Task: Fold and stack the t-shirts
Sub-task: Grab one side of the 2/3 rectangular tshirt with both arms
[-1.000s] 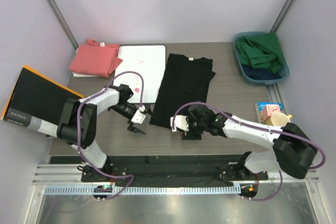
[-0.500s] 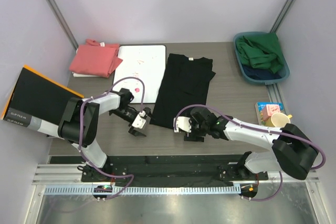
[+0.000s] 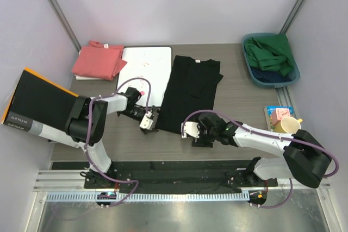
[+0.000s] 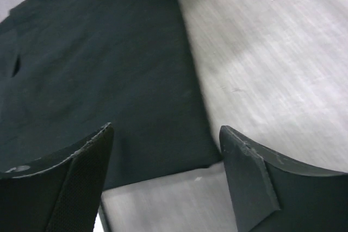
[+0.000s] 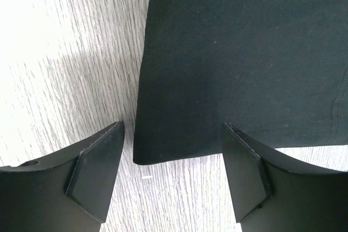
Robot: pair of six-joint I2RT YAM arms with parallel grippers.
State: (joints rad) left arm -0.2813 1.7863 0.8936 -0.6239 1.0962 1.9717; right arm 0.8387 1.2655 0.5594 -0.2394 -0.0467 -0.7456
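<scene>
The black t-shirt lies flat mid-table, spread out, no print showing. The salmon-pink t-shirt lies folded at the back left. My left gripper is open at the black shirt's near-left corner. In the left wrist view the shirt fills the upper left and its corner lies between the gripper's jaws. My right gripper is open at the near hem further right. In the right wrist view a shirt corner sits between the gripper's open jaws. Neither holds cloth.
A white board lies between the two shirts. A flat black box with an orange edge leans at the left. A blue basket of green and dark clothes stands at the back right. A cup on a small box sits at the right edge.
My left gripper has moved right to the black shirt's near-left corner. My right gripper has shifted slightly right along the near hem. Both stay open.
</scene>
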